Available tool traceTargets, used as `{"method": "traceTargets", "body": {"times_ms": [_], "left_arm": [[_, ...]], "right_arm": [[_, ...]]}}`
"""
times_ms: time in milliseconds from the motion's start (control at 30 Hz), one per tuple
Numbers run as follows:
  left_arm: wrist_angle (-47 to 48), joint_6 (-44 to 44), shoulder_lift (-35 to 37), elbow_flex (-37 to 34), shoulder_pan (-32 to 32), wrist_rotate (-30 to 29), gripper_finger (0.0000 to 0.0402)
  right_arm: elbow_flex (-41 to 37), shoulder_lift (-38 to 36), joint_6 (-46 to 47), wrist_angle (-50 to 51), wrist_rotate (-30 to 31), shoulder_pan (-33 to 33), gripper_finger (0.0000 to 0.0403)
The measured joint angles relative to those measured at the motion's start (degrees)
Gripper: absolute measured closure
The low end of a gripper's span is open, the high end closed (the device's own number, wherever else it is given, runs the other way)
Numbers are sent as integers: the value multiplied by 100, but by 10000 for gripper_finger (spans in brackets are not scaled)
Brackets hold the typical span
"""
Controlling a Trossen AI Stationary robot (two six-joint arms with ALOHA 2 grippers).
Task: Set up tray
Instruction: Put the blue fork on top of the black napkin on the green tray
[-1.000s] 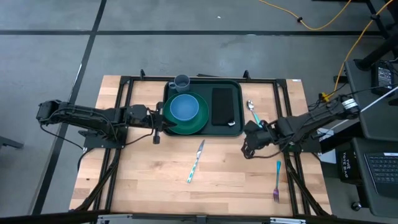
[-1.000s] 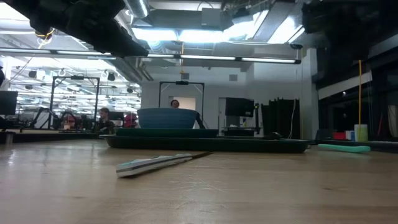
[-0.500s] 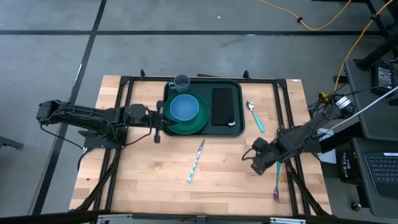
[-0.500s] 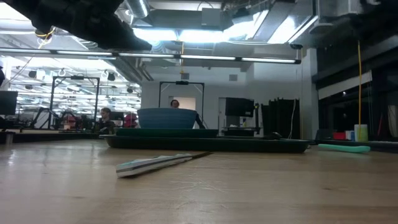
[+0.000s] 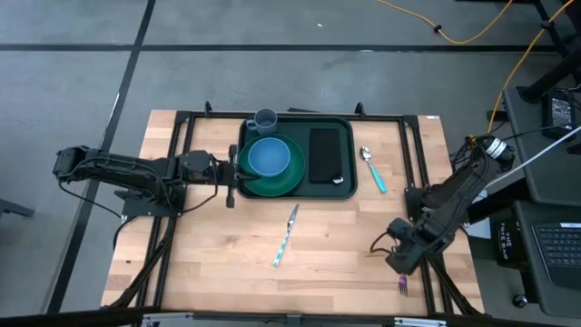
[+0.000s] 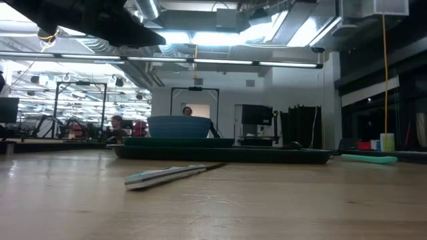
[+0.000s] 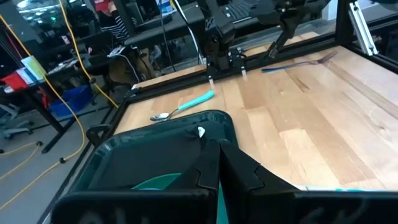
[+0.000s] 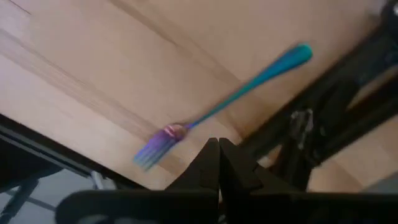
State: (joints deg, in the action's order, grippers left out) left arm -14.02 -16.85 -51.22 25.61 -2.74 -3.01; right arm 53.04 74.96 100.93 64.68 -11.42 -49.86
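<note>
The dark green tray [image 5: 343, 186] lies at the table's far middle and carries a green plate [image 5: 289, 180], a blue bowl [image 5: 269, 156] and a flat black rectangle [image 5: 325, 154]. My left gripper [image 5: 236, 177] is shut, level at the tray's left rim [image 7: 124, 142]. My right gripper [image 5: 399, 261] is shut and hovers over the teal fork [image 8: 236, 99] near the table's near right corner, hiding part of the fork [image 5: 402, 283] in the high view. A spoon [image 5: 371, 169] lies right of the tray, and a knife [image 5: 286, 234] lies on the wood in front of it. My left gripper's shut fingers [image 7: 217, 168] reach level from the table's left over the tray's left rim, toward the plate's edge [image 7: 155, 182]. Whether they touch the rim or the plate, I cannot tell.
A grey cup [image 5: 265, 119] stands at the tray's far left corner. Black frame rails [image 5: 413, 173] run along both table sides, and cables trail on the right. Bare wood [image 5: 209, 254] spreads over the near half. People show far off in the room in the low view.
My right gripper has swung from beside the spoon toward the table's near right corner and now hangs over the fork, staying shut. The left gripper has risen and tilted slightly, and all the objects have kept still.
</note>
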Motion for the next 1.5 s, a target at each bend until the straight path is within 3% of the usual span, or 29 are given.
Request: {"method": "traceTargets", "body": {"times_ms": [333,667,1067,1500], "left_arm": [[-127,-89,0,0,0,2,398],[-127,-89,0,0,0,2,396],[-125,-89,0,0,0,2,397],[-125,-45,0,0,0,3,398]], "right_arm": [[0,472,-91,-70,-383,-485,399],[0,1337,-2517,-819,-373,-833,396],[1,1819,-3693,-597,-376,-853,377],[2,1864,-4687,-194,-203,-982,302]]}}
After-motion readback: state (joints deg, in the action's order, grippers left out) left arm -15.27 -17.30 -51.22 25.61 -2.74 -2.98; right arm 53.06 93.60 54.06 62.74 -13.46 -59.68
